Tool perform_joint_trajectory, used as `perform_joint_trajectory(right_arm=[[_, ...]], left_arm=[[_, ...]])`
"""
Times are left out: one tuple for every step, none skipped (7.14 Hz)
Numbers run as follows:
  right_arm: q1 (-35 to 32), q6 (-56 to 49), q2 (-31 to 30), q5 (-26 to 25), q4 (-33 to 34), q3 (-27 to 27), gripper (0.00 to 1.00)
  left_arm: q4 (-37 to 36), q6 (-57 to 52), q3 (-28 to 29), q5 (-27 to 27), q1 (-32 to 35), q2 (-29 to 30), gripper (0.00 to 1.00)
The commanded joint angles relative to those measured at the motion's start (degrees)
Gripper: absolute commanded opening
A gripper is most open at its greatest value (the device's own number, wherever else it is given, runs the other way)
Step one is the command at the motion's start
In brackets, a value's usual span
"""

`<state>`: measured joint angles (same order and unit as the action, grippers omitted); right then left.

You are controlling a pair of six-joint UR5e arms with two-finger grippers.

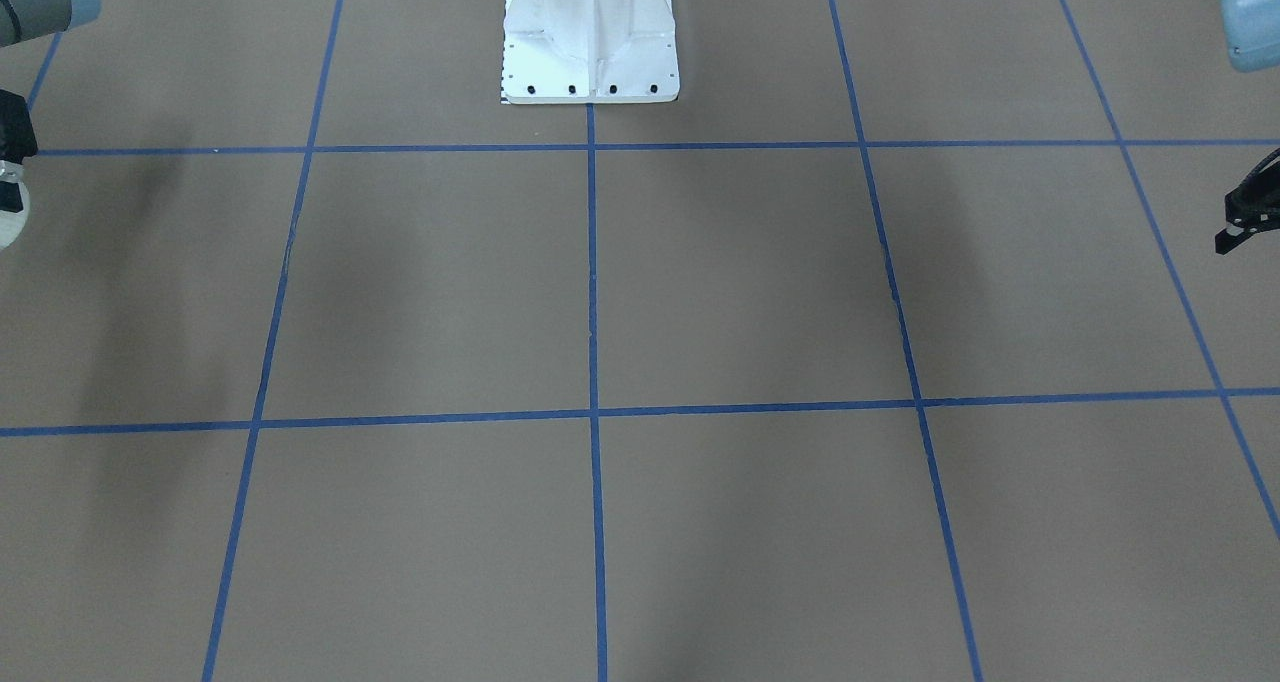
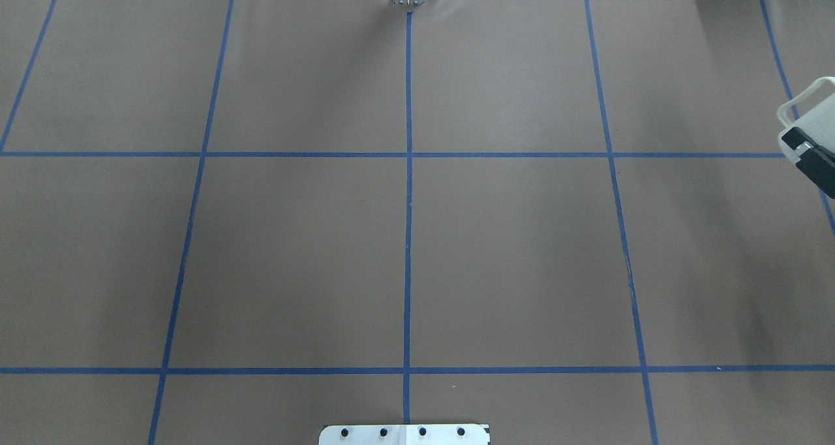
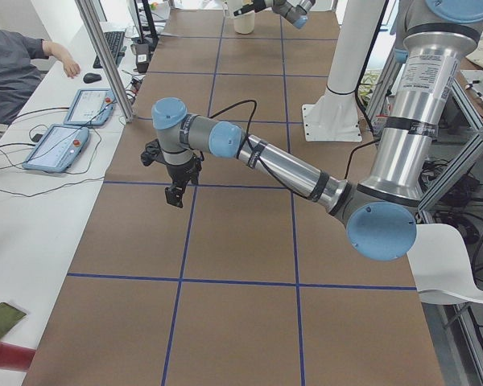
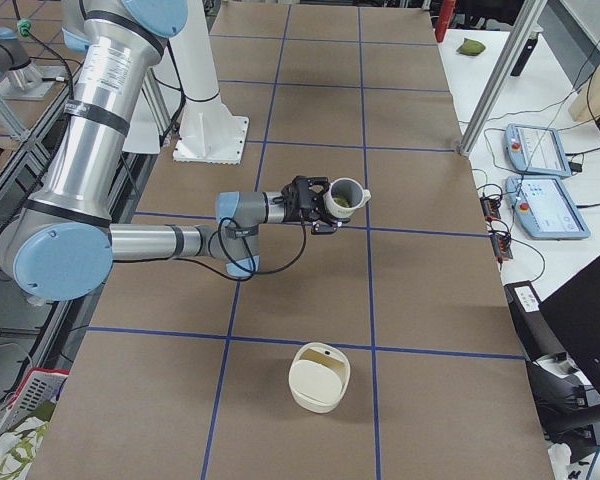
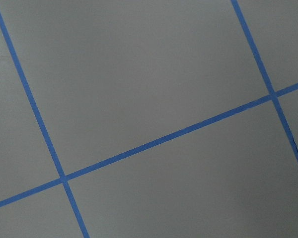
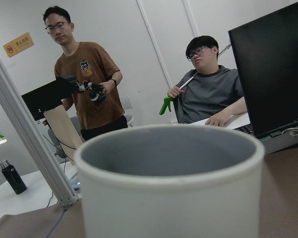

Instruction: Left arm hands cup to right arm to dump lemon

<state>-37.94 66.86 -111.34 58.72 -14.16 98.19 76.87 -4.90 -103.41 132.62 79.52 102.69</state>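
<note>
My right gripper [image 4: 315, 205] is shut on the white cup [image 4: 348, 196] and holds it upright above the table. The yellowish lemon [image 4: 341, 202] lies inside it. The cup fills the right wrist view [image 6: 171, 188], where the lemon is hidden. The overhead view shows only the cup's handle [image 2: 805, 102] and a black finger [image 2: 815, 161] at the right edge. My left gripper [image 1: 1240, 224] hangs empty over the table's other end [image 3: 175, 193]. It is wide open.
A cream round container [image 4: 320, 377] stands on the table near the right end, nearer that end than the held cup. The white robot pedestal [image 1: 590, 32] stands at the table's middle edge. Operators sit and stand beyond the table [image 6: 208, 94].
</note>
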Motion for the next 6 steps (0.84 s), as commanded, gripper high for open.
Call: perform_joint_trajectory(right_arm=[[-3.7,10.1,-0.6,0.4,-9.3,-9.8,0.00],[-5.0,14.9,-0.4,1.4,-15.6,-15.9,0.00],[-7.2,19.8,0.3,3.7,-21.4,-21.9,0.00],[-10.7,24.7,0.8,7.4,-24.3,-25.2,0.00],[-15.2,30.1,1.6,12.4,-24.3,-26.7,0.00],[-17.1,36.5,1.9,14.4,-24.5,-26.8,0.00]], left_arm=[[0.0,0.4,-0.1,0.0,0.0,0.2,1.00],[0.0,0.5,0.0,0.0,0.0,0.5,1.00],[0.0,0.5,-0.1,0.0,0.0,0.7,1.00],[-0.1,0.6,-0.1,0.0,0.0,0.8,1.00],[-0.1,0.7,-0.3,0.0,0.0,0.8,1.00],[-0.1,0.7,-0.4,0.1,0.0,0.9,1.00]])
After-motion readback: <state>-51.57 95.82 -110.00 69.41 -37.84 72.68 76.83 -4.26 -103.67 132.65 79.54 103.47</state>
